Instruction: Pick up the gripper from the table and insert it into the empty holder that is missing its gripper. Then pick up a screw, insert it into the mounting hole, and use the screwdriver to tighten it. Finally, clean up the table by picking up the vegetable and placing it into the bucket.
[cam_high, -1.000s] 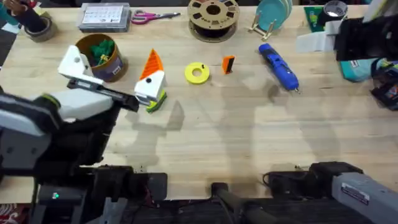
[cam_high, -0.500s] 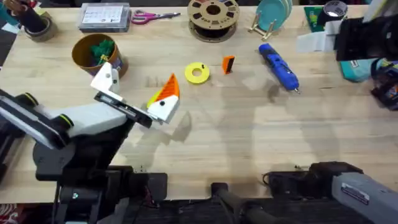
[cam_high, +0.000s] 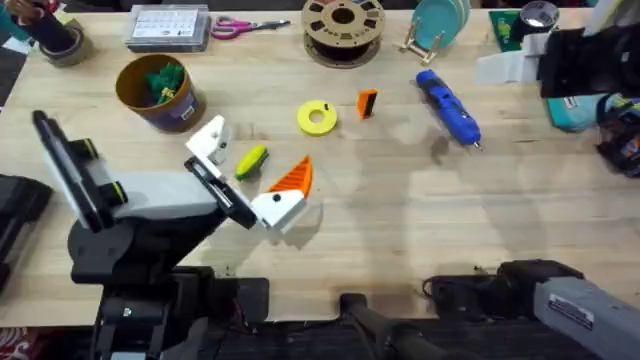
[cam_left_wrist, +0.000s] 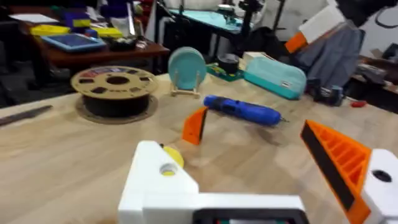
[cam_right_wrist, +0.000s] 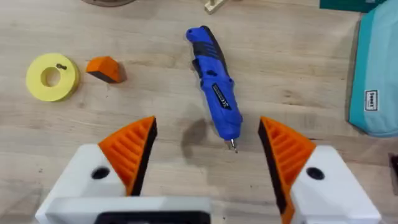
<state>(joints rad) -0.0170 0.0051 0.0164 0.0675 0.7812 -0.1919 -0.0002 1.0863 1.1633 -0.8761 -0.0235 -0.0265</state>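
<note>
Overhead, the wooden surface (cam_high: 420, 230) lies bare across its near middle and right. Clutter lines the far edge: a filament spool (cam_high: 343, 28), scissors (cam_high: 250, 26) and a clear box (cam_high: 168, 27).

The left arm reaches in from the lower left, wrist turned so the left tool (cam_high: 250, 177) lies on its side above the surface. One finger is a bare white holder (cam_high: 208, 142); the other carries an orange ribbed pad. They stand spread, grasping nothing.

The yellow-green vegetable (cam_high: 250, 159) lies on the surface between those fingers; whether it touches either I cannot tell. The bucket (cam_high: 156, 92) stands just beyond, with green leafy stuff inside. The loose orange gripper (cam_high: 367, 103) sits beside a yellow ring (cam_high: 317, 117), well apart from the left tool. The screwdriver (cam_high: 447, 107) lies slanted farther right.

In the right wrist view, the right tool (cam_right_wrist: 207, 151) hangs released, its orange pads wide apart, above the screwdriver's tip. The right arm itself is cut off at the overhead's right edge.
</note>
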